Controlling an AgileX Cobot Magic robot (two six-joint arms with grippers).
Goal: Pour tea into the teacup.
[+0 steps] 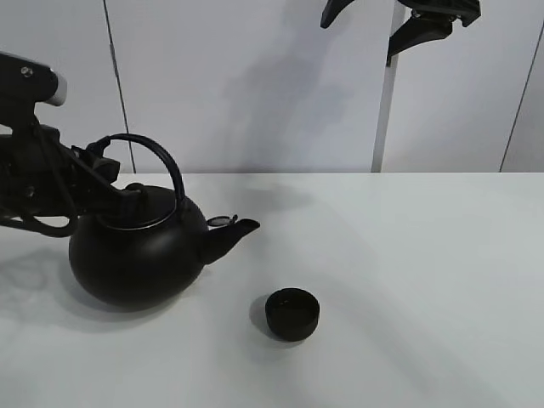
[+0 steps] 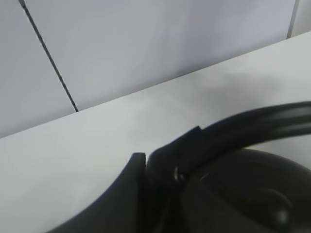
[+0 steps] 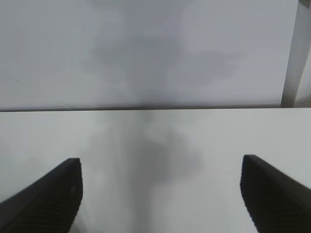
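Note:
The black kettle (image 1: 136,255) with an arched handle (image 1: 157,157) is held just above the left of the white table, its short spout (image 1: 231,234) pointing right. The small black teacup (image 1: 292,314) sits on the table to the right of the spout, in front of it and apart from it. My left gripper (image 1: 115,185) is shut on the handle near its left base. In the left wrist view one finger (image 2: 121,194) lies against the handle (image 2: 252,121) above the kettle body (image 2: 252,194). My right gripper (image 1: 361,34) hangs high at the back, open and empty, with its fingers (image 3: 53,194) wide apart.
The white table (image 1: 425,280) stretches to the right of the teacup. A pale panelled wall (image 1: 272,85) with a light vertical post (image 1: 384,110) stands behind the table.

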